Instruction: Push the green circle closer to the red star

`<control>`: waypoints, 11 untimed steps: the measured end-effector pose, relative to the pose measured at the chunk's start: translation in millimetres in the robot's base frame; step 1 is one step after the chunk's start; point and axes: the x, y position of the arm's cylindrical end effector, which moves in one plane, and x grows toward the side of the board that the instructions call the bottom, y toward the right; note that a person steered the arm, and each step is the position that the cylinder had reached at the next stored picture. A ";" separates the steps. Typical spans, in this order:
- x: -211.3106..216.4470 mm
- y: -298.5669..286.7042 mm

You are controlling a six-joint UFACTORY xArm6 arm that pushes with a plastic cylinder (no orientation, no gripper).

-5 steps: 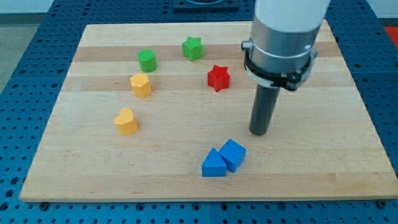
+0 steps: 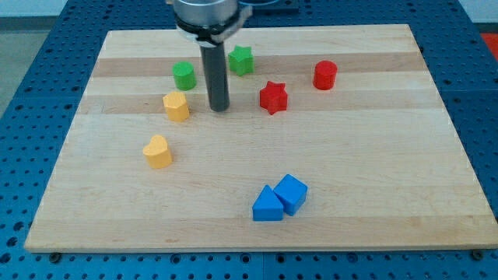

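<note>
My tip (image 2: 219,108) sits between green circle (image 2: 184,75) and red star (image 2: 273,97); no jaws exist. It should circle behind the circle.

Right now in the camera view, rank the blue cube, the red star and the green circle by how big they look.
1. Blue cube, largest, though it sits nearest the view's bottom, which may inflate it.
2. Red star and green circle: too alike to rank.

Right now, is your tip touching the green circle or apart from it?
Apart. My tip rests on bare wood to the right of and below the green circle, between it and the red star.
</note>
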 end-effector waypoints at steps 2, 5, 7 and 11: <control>-19.2 -67.5; -92.4 -79.7; -91.1 -61.6; -55.0 24.2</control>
